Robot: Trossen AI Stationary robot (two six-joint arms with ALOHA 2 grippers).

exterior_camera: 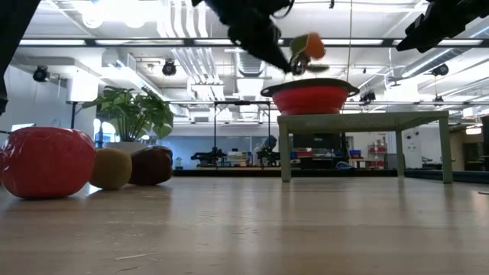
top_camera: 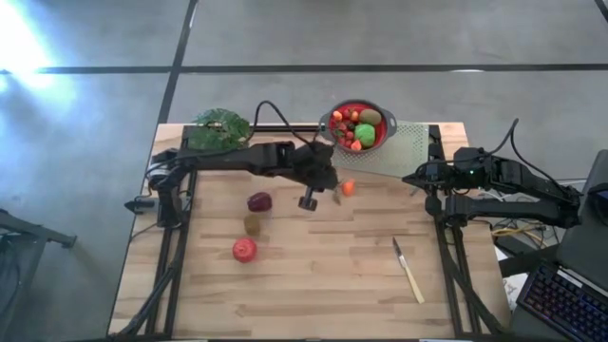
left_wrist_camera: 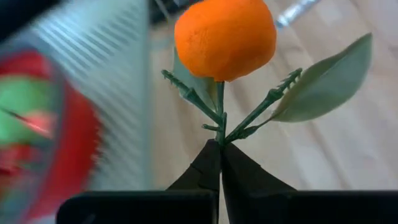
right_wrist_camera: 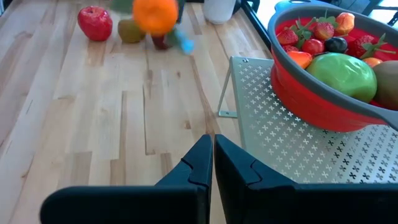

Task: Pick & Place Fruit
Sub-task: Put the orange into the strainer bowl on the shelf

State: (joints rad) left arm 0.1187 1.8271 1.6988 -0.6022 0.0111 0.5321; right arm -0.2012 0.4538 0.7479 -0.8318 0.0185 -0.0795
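My left gripper [top_camera: 338,191] hangs above the table's middle, just near of the metal stand, shut on a small orange fruit [left_wrist_camera: 225,38] with two green leaves. In the low view the orange fruit [exterior_camera: 309,47] is in the air above the red colander [exterior_camera: 309,98]. The colander [top_camera: 359,125] sits on the perforated stand [top_camera: 404,150] and holds several fruits, one of them a big green one [right_wrist_camera: 342,74]. A dark red fruit [top_camera: 259,201], an olive-brown one [top_camera: 253,223] and a red one [top_camera: 244,250] rest on the table. My right gripper [right_wrist_camera: 213,155] waits shut at the stand's right end. My left gripper pinches the orange fruit's thin green stem [left_wrist_camera: 220,127] between its two fingertips, where the leaf stalks branch off. The fingers slant down from the table's left side. The fruit is lifted clear and stands out beyond the fingertips, with a leaf [left_wrist_camera: 323,81] spread to one side.
A pale-handled knife [top_camera: 408,271] lies on the table's near right part. A leafy potted plant [top_camera: 220,128] stands at the far left corner. The stand's legs [exterior_camera: 284,149] rise from the table's far side. Bare wood stretches between the three loose fruits and the knife.
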